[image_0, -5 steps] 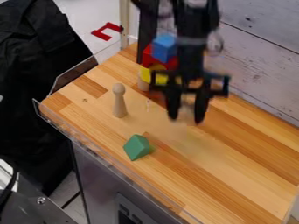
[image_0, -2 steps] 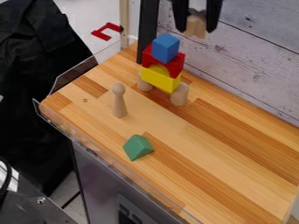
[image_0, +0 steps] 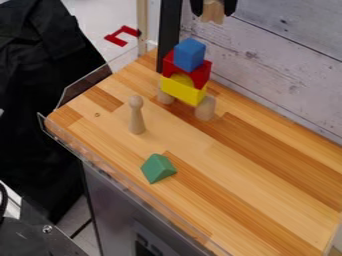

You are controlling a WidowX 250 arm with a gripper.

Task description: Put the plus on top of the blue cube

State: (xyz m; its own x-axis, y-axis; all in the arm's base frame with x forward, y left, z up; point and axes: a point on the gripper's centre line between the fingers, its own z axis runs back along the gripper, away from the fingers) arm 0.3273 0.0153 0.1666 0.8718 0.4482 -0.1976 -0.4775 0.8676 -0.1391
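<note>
Marks on the dark panel [image_0: 141,248], nearest to me and much lower than the blue cube [image_0: 190,54], are too small for reading. On the surface [image_0: 254,185], well apart from the cube on my side, lies a green block [image_0: 158,168]. A wooden peg [image_0: 136,117] stands upright, closer to the cube and to its left as I look. Under the cube, a red arch [image_0: 200,75] rests on a yellow block [image_0: 184,91], and wooden supports [image_0: 206,108] carry this yellow block.

Higher than the cube, and a little to its right from my place, is the end effector [image_0: 214,14]. It is pinching a pale wooden piece [image_0: 213,10], which I take for the plus. So the coming move, I judge, depends on this offset: the piece should go somewhat to the left, above the cube, and then down. How much it is also behind the cube, and how its long axis lies, I cannot tell. I find no readable label or brand.
</note>
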